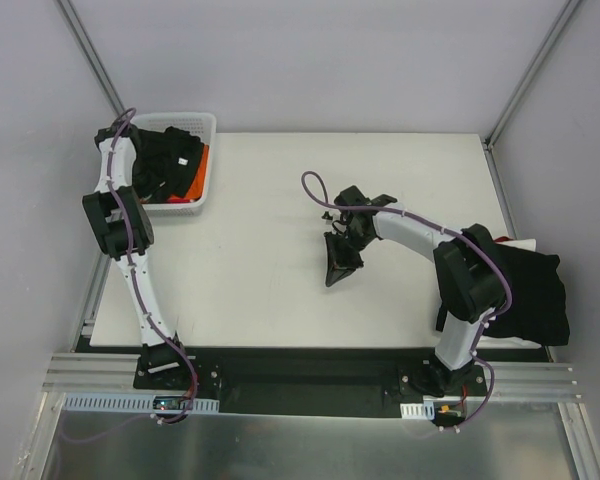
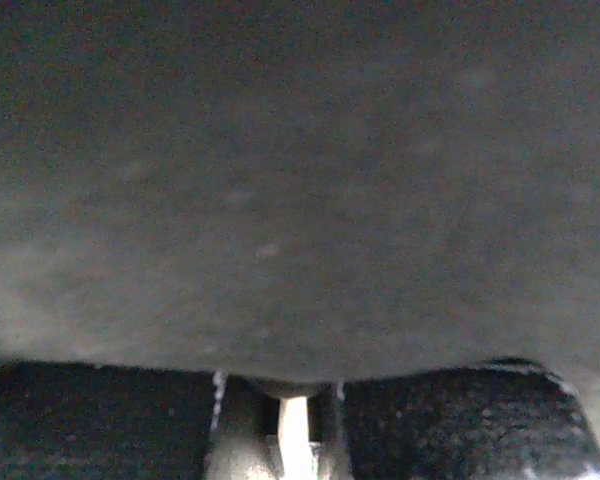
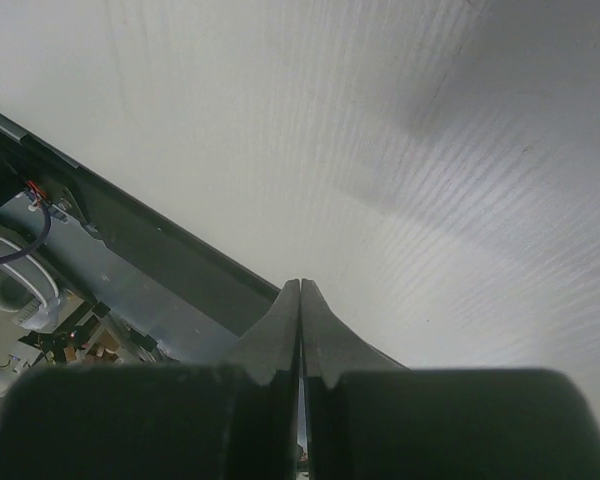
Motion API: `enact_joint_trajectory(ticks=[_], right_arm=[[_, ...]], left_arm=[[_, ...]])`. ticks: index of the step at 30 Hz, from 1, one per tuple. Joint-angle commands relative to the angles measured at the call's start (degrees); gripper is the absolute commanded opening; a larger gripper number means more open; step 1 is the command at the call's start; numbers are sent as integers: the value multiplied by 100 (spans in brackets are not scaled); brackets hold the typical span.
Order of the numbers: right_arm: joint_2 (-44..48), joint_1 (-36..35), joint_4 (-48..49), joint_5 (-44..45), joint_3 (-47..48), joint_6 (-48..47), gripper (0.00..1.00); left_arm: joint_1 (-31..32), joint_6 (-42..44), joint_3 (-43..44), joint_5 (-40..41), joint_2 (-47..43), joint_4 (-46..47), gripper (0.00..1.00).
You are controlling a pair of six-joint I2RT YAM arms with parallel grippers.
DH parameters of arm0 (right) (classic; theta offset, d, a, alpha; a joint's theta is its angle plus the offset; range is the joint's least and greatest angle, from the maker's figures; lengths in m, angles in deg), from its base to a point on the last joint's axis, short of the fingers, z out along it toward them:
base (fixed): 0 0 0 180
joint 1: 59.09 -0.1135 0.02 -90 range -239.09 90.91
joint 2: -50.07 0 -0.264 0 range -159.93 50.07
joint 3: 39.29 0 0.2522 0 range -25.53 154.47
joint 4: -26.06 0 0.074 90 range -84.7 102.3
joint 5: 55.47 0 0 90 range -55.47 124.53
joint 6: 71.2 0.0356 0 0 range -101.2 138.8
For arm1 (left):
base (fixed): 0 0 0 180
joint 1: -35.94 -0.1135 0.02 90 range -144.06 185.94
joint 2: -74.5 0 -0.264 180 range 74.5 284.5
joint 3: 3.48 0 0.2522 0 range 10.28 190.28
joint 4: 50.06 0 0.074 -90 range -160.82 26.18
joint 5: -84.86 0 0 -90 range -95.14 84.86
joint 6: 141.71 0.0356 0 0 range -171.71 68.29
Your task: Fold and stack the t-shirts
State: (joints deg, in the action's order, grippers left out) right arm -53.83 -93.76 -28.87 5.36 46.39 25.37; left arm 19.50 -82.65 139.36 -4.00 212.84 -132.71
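Several t-shirts lie heaped in a white basket (image 1: 212,150) at the table's back left: black t-shirts (image 1: 172,148) on top, an orange one (image 1: 201,176) at the near right side. My left gripper (image 1: 163,166) is down among the black shirts. In the left wrist view dark cloth (image 2: 300,180) fills nearly everything and hides the fingertips; the gripper is shut, and I cannot tell whether it pinches cloth. Near the table's middle, my right gripper (image 1: 333,272) (image 3: 300,286) hangs just above the white table (image 1: 250,260), shut and empty. A black t-shirt pile (image 1: 536,290) rests at the right edge.
Part of the black pile hangs over the table's right edge, partly behind the right arm's elbow (image 1: 470,275), and a bit of white (image 1: 525,243) shows at its back. Grey walls close in the back and both sides. A dark rail (image 3: 150,245) runs along the near edge.
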Motion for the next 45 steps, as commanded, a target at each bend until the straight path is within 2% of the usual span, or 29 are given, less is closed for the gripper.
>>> enact_joint_trajectory(ticks=[1,4,5,6,8,9,12,13,18,20,22,25,26,31,35,45], right_arm=[[291,22,-32,8,41,-50,1],[247,5,-5,-19,59,-50,1],[238,13,3,-27,76,-33,1],[221,5,12,-62,85,-24,1],[142,13,56,-106,147,11,1],[107,5,108,-150,164,46,1],[10,-4,188,-212,235,107,1],[-8,-21,197,-212,270,125,1],[-78,-145,241,-195,323,178,1],[-61,-171,241,-160,296,187,1],[-25,-171,232,-124,252,204,1],[36,-171,197,-63,226,213,1],[54,-180,179,-19,235,205,1],[212,-171,135,87,68,222,1],[247,-180,127,113,15,248,1],[195,-180,-23,113,94,205,1]], left_arm=[[-139,-132,-145,457,0,-213,0],[-8,-106,-488,586,-429,-3,0],[158,-44,-602,641,-831,154,0],[264,26,-907,693,-1070,478,11],[570,79,-1068,834,-1710,683,25],[651,62,-1051,791,-1880,718,40],[1080,-17,-937,580,-2381,727,73],[1204,-44,-937,527,-2521,736,97],[1845,-79,-1348,-105,-2479,902,99],[2171,-44,-1534,-350,-2330,1191,99],[2469,114,-1614,-808,-1920,1272,89],[2699,115,-1649,-915,-1321,1281,29],[2726,97,-1675,-888,-1206,1289,0],[2743,176,-1474,-713,-591,1413,0],[2612,273,-904,-598,-168,1273,0],[1515,184,-454,-432,140,921,0]])
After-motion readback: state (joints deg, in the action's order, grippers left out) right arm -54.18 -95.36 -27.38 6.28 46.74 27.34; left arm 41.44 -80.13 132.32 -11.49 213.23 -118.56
